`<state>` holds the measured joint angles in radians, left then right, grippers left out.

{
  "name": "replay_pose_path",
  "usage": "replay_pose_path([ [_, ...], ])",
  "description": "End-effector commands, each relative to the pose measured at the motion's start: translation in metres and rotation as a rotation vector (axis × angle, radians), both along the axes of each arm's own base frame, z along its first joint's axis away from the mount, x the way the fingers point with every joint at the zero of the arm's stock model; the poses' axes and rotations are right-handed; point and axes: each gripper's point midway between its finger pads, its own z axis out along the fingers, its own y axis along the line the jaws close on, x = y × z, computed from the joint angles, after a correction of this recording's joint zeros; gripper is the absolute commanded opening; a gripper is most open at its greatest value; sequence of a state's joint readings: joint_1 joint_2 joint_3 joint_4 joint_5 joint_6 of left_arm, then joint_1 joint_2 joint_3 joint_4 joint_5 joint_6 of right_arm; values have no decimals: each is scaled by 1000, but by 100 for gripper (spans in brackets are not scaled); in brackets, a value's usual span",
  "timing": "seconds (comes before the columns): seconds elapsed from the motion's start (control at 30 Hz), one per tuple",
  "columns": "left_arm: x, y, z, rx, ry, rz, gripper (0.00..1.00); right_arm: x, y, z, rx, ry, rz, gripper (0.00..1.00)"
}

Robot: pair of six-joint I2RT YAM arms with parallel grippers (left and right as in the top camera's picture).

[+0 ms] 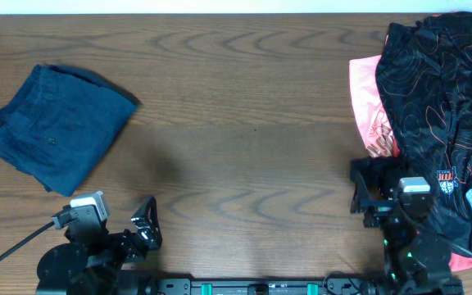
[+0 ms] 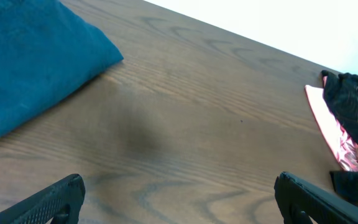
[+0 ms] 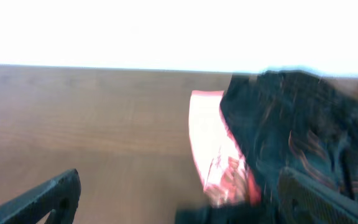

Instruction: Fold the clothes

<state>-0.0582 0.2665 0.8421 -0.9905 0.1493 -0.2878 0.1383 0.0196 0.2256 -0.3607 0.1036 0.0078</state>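
Wood-grain table (image 1: 244, 123) fills overhead view. Upper left of frame: navy shorts (image 1: 56, 127), folded flat. Right edge: black orange-swirl garment (image 1: 445, 106), heaped over salmon-pink piece (image 1: 371, 98). Lower left: left gripper (image 2: 179, 208), jaws spread wide, nothing between them, well apart from navy shorts. Lower right: right gripper (image 3: 179, 208), jaws wide, held well above the cloths. No contact with cloth, wrist view blurred.

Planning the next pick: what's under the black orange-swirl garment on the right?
A salmon-pink piece pokes out from under the left edge of the black garment. How far it runs beneath, and whether anything else lies there, is covered.
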Motion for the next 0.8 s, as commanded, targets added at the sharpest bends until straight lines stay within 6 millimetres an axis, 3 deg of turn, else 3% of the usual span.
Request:
replay_pose_path([
  [0.0,0,2,-1,4,0,11,98,9,-4,-8,-71,-54,-15,99],
  [0.1,0,2,-1,4,0,11,98,17,-7,-12,-81,-120,-31,99],
  [0.2,0,2,-1,4,0,11,98,20,-6,-34,-84,-80,-18,99],
  [0.77,0,2,-1,4,0,11,98,20,-7,-32,-122,-88,-13,99],
])
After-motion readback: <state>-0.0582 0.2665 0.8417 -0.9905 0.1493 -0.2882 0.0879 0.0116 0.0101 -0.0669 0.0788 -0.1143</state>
